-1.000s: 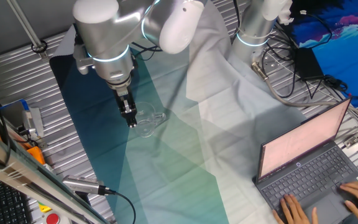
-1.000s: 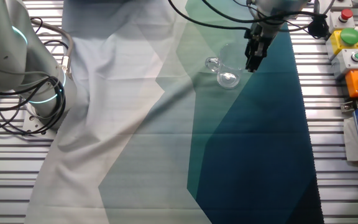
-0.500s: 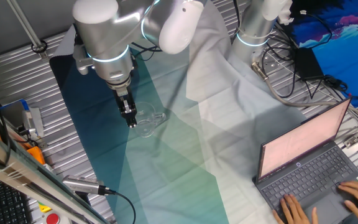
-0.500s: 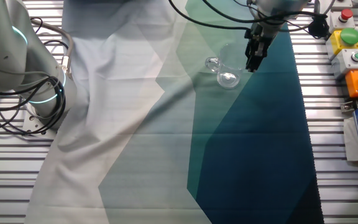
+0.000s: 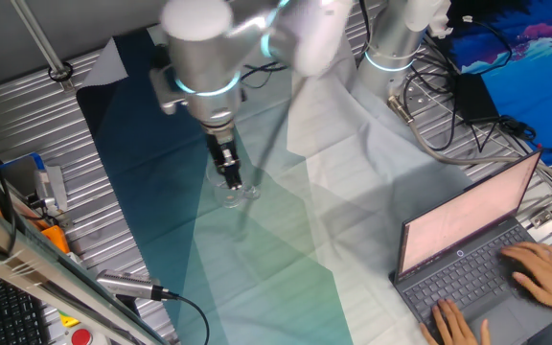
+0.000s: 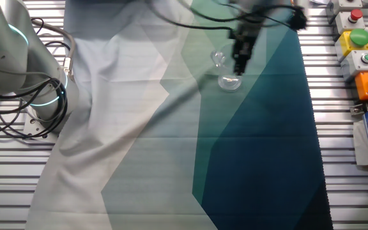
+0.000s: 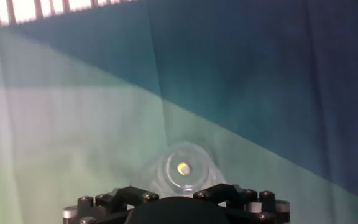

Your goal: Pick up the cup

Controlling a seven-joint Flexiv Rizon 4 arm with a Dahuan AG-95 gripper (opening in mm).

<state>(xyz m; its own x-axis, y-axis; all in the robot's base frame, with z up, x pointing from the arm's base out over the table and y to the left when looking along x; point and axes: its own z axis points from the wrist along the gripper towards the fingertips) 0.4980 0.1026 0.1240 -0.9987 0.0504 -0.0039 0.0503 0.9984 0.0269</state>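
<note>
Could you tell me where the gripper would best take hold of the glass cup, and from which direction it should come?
Probably from straight above, one finger inside and one outside the round rim of the cup, away from the small side handle. It stands upright with its mouth open upward on the cloth, and the gripper hangs over it.

A robotics lab: laptop, button boxes, cables.

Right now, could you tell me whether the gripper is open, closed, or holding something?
Gripper: open and empty. It is at the cup, but the hand view shows the cup's rim below the spread fingers.
</note>
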